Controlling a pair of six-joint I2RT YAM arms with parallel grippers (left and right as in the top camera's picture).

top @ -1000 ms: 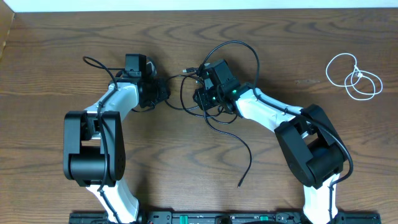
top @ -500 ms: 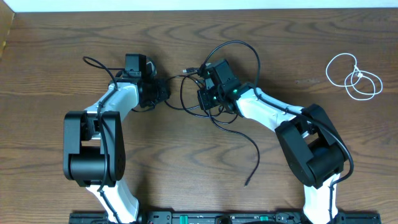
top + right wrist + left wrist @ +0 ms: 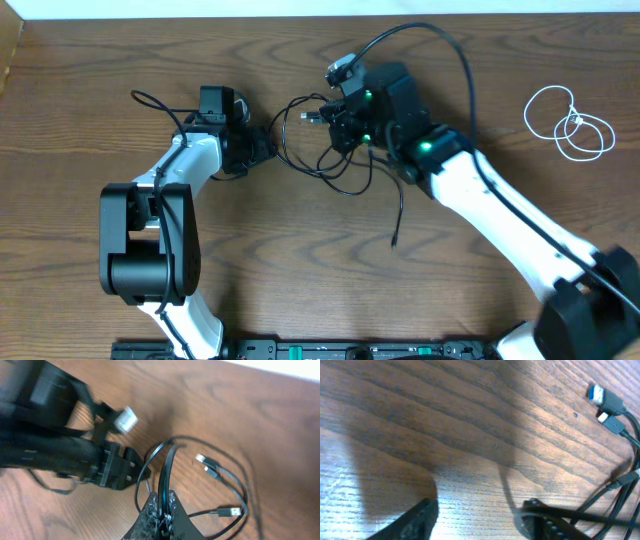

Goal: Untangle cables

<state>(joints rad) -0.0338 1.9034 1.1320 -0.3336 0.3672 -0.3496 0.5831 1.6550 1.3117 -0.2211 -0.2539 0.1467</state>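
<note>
Right claw (image 3: pixel 161 519) pinched shut on a black cable (image 3: pixel 163 474) loop; left claw (image 3: pixel 479 512) jaws apart. Overhead only: the cable's free tail runs from the right claw toward the surface's (image 3: pixel 300 270) near edge; white cable (image 3: pixel 572 122) coiled far right of it.

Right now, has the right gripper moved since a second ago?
Yes. The right gripper, shut on the black cable, has moved toward the table's far edge, nearer the white cable, which stayed put.
</note>
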